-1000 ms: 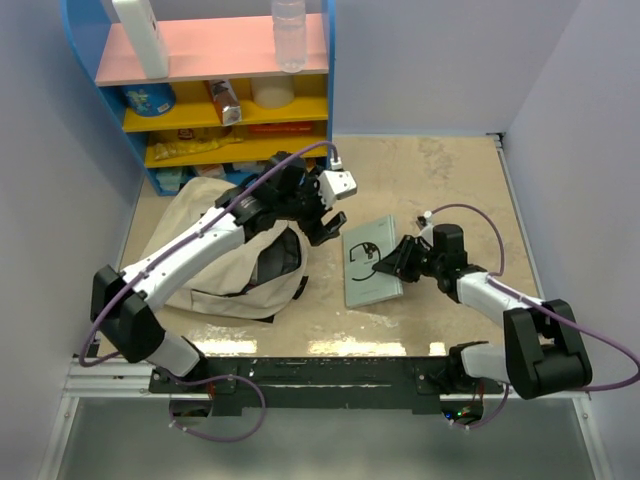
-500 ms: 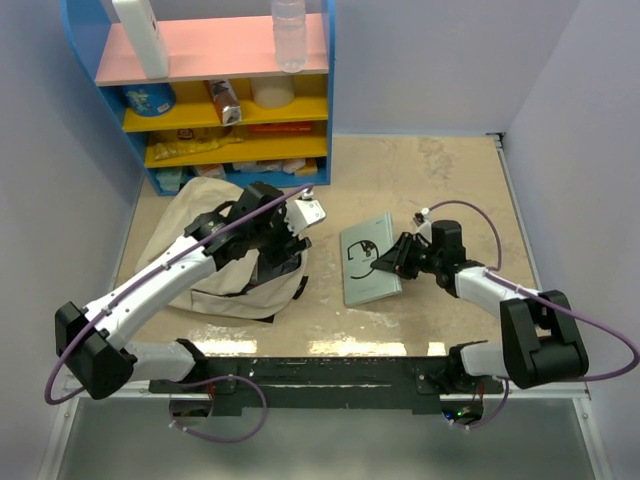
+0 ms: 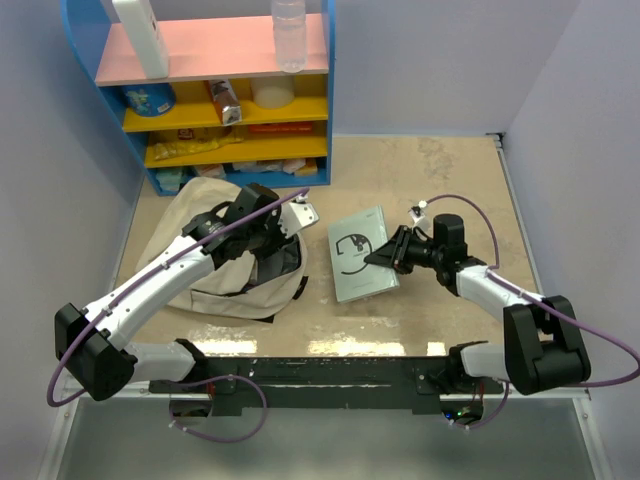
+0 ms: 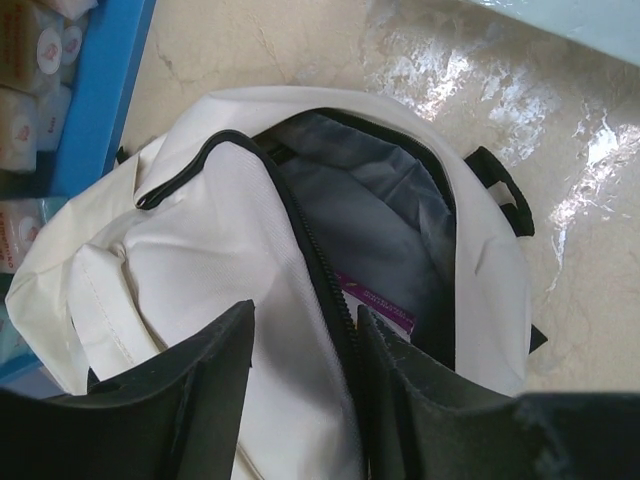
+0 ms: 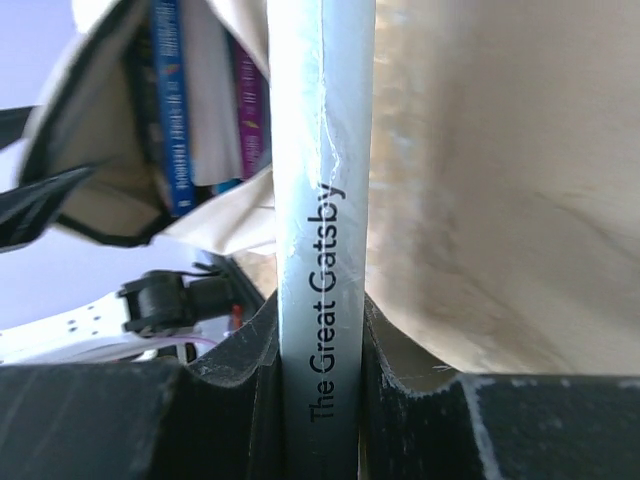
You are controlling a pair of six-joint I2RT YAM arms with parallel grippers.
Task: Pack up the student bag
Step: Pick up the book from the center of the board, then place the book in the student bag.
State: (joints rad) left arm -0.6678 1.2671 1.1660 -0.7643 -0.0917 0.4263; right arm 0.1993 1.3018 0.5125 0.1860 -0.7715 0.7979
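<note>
The student bag (image 3: 195,275) lies at the left, cream with a black zipper, its mouth open towards the right. My left gripper (image 3: 277,243) is at that mouth. In the left wrist view its open fingers (image 4: 300,340) straddle the zipper edge of the bag (image 4: 190,250), and a purple-edged book (image 4: 385,305) shows inside on the grey lining. My right gripper (image 3: 387,257) is shut on a pale grey-green book (image 3: 357,266) and holds it tilted right of the bag. Its spine (image 5: 322,180) reads "The Great Gatsby" between my fingers (image 5: 320,335), facing away from the bag's mouth (image 5: 205,70).
A blue shelf unit (image 3: 215,95) with pink and yellow boards stands at the back left, holding bottles, a tub and packets. Pale walls close the table on the left, back and right. Blue and purple books (image 5: 170,120) stand inside the bag.
My left gripper moved from above the table near the book down and left to the bag's mouth. My right gripper shifted the book left, towards the bag, and tilted it up.
</note>
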